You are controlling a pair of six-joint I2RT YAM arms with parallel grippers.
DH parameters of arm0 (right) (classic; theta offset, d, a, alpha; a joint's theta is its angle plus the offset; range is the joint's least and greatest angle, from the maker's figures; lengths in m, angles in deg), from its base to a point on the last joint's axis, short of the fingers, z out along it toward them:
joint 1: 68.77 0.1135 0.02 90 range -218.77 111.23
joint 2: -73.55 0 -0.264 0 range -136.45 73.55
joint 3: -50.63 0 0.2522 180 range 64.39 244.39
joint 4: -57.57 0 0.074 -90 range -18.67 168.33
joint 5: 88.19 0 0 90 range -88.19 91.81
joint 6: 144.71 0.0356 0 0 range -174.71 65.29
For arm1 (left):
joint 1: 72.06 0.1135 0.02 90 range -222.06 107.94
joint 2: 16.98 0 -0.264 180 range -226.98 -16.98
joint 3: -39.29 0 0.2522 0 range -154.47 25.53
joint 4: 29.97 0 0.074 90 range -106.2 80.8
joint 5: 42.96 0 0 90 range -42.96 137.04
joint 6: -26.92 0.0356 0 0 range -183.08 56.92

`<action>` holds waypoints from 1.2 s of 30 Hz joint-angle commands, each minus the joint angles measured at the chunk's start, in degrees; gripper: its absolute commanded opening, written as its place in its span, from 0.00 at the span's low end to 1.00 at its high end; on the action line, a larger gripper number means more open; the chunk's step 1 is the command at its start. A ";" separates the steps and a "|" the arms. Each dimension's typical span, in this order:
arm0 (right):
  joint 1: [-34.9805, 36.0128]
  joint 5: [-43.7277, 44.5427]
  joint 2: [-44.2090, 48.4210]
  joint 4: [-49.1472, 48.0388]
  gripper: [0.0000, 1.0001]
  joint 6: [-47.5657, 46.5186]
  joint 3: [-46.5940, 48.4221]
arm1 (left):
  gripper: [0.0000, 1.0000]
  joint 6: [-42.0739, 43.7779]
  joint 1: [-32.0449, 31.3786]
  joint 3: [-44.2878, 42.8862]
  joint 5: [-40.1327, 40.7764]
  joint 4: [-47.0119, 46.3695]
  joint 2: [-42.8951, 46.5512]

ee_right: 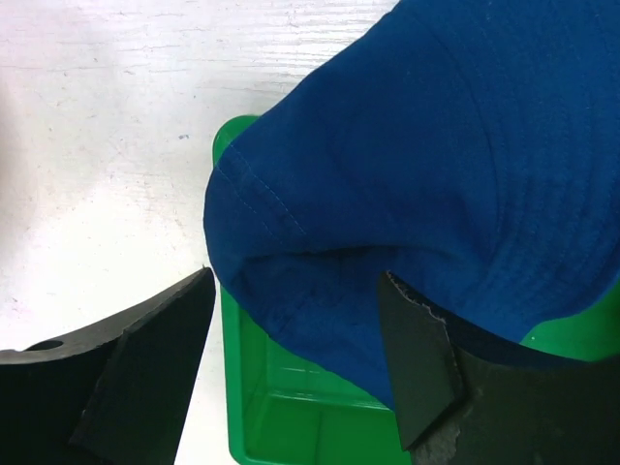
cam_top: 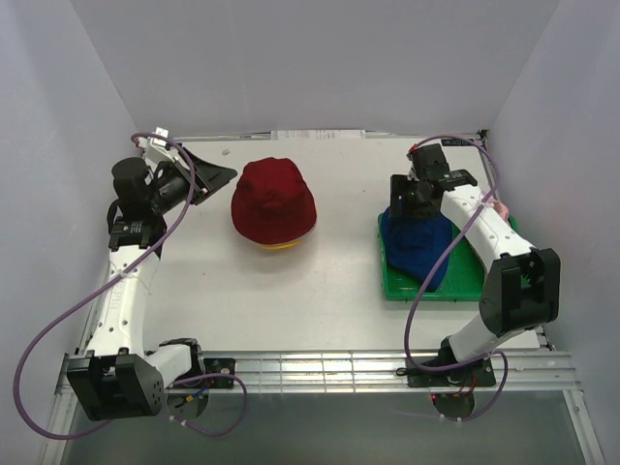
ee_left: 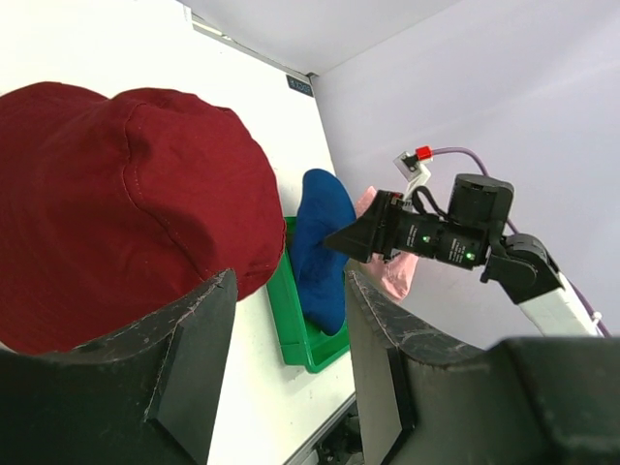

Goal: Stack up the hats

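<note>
A dark red hat [cam_top: 273,199] sits mid-table on top of a yellow hat [cam_top: 277,244], of which only a strip of brim shows. A royal blue hat [cam_top: 418,247] lies crumpled in the green tray [cam_top: 431,289]. A bit of pink hat [cam_top: 501,207] peeks out behind the right arm. My left gripper [cam_top: 209,179] is open and empty, left of the dark red hat [ee_left: 116,194]. My right gripper [cam_top: 407,201] hovers at the blue hat's far edge. In its wrist view the right gripper [ee_right: 291,339] is open around a fold of the blue hat [ee_right: 436,145] without pinching it.
The green tray [ee_right: 291,417] stands at the right, its near edge well short of the table's front rail [cam_top: 320,366]. White walls enclose the table on three sides. The left wrist view shows the tray [ee_left: 305,339], the blue hat [ee_left: 320,242] and the pink hat [ee_left: 392,273] past the red one.
</note>
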 commanded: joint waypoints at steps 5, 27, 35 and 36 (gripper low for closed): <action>4.98 1.72 1.91 -4.57 0.73 2.85 -3.28 | 0.59 0.16 -0.30 0.68 -1.66 0.90 2.47; 8.07 7.70 -1.69 -10.28 0.35 4.61 -7.15 | 0.59 0.69 -0.74 1.73 -1.22 2.56 2.91; 7.98 6.38 -2.31 -10.46 0.42 4.43 -6.71 | 0.59 0.95 -0.74 1.91 -1.13 3.09 3.17; 8.07 6.38 -2.31 -10.46 0.43 4.43 -6.71 | 0.59 0.95 -0.82 1.91 -1.13 3.09 3.26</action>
